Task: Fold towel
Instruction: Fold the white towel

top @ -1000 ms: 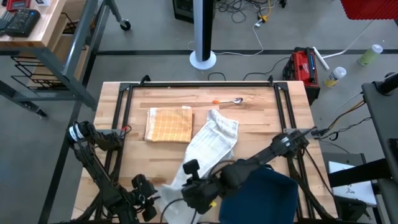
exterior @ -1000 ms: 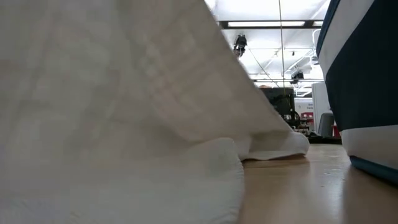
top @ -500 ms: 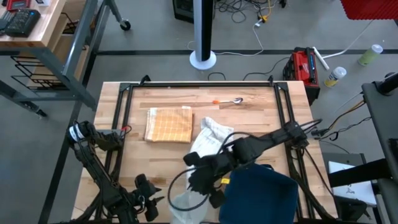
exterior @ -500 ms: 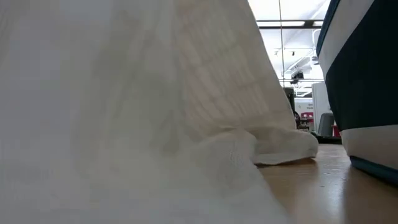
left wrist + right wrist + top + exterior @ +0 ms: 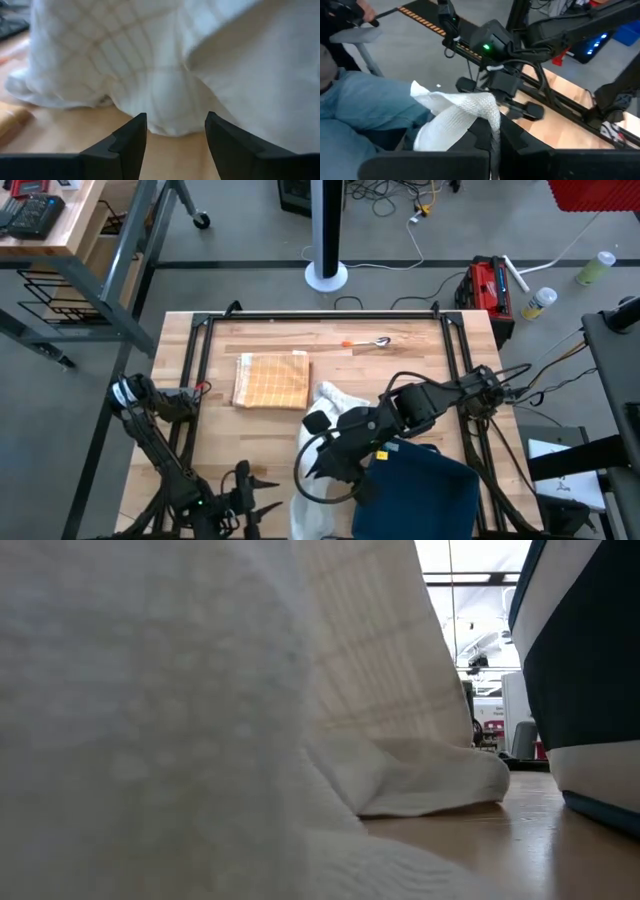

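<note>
Left claw spread, empty, low at desk front edge; towel just right of it. Right claw pinching towel, lifted, cloth draping down. Orange cloth behind left claw.

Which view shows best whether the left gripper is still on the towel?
The left wrist view: the left gripper is open, apart from the white towel. The high view shows it small at the table's near edge; the right wrist view, distant; the low view, only cloth.
</note>
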You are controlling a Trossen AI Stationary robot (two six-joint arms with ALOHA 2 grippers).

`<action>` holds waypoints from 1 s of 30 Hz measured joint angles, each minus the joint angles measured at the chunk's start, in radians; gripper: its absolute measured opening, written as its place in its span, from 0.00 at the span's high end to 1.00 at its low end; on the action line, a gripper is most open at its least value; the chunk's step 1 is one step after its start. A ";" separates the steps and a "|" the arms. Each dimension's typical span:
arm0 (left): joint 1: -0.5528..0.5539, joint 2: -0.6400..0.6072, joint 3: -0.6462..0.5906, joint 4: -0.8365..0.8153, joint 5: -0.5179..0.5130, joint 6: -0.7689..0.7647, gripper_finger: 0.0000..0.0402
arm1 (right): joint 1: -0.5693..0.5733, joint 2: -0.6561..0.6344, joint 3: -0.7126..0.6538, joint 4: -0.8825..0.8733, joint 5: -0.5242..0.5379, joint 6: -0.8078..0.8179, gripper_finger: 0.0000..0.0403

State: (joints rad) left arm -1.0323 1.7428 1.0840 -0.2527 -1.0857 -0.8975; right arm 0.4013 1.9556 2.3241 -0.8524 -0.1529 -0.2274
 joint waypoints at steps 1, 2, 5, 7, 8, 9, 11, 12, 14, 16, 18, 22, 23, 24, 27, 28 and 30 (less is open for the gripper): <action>0.009 0.000 0.000 0.000 -0.002 0.014 0.51 | 0.000 0.000 0.000 0.000 -0.012 0.000 1.00; 0.019 0.000 0.000 0.001 0.000 0.022 0.50 | 0.000 0.000 0.000 0.000 -0.024 0.000 1.00; 0.043 0.000 0.000 0.002 0.027 0.034 0.47 | 0.000 0.001 0.000 -0.002 -0.048 0.000 1.00; 0.056 0.000 0.000 0.005 0.043 0.041 0.46 | 0.000 0.002 0.000 -0.002 -0.058 0.000 1.00; 0.060 0.000 0.000 0.011 0.055 0.046 0.45 | 0.000 0.002 -0.001 -0.002 -0.057 0.000 1.00; 0.063 0.000 0.000 0.018 0.059 0.055 0.45 | 0.000 0.002 -0.001 -0.002 -0.058 -0.001 1.00; 0.069 0.000 0.000 0.042 0.069 0.085 0.45 | 0.000 0.002 -0.001 -0.002 -0.058 0.000 1.00; 0.072 0.000 0.000 0.059 0.075 0.107 0.45 | 0.000 0.002 -0.001 -0.002 -0.058 0.000 1.00; 0.074 0.000 0.000 0.114 0.076 0.176 0.46 | 0.000 0.002 -0.001 -0.002 -0.058 0.000 1.00; 0.076 0.000 0.000 0.207 0.075 0.277 0.47 | 0.000 0.002 -0.001 -0.002 -0.058 0.001 1.00; 0.081 0.000 0.000 0.306 0.076 0.388 0.48 | 0.000 0.002 -0.001 -0.002 -0.058 0.001 1.00; 0.096 0.000 0.001 0.441 0.075 0.551 0.48 | 0.000 0.003 -0.001 -0.003 -0.058 0.001 1.00; 0.099 0.000 0.002 0.457 0.075 0.574 0.47 | 0.000 0.003 -0.001 -0.003 -0.057 0.002 1.00; 0.103 0.000 0.002 0.467 0.075 0.592 0.47 | 0.000 0.003 -0.001 -0.003 -0.058 0.004 1.00; 0.115 0.000 0.002 0.472 0.075 0.600 0.47 | 0.000 0.003 -0.001 -0.006 -0.058 0.006 1.00; 0.117 0.000 0.002 0.472 0.075 0.593 0.48 | 0.000 0.003 -0.001 -0.007 -0.058 0.007 1.00; 0.118 0.000 0.002 0.474 0.074 0.578 0.54 | 0.000 0.003 -0.001 -0.009 -0.058 0.007 1.00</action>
State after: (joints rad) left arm -0.9140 1.7428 1.0855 0.2212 -1.0114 -0.3193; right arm 0.4015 1.9587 2.3230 -0.8617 -0.2104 -0.2207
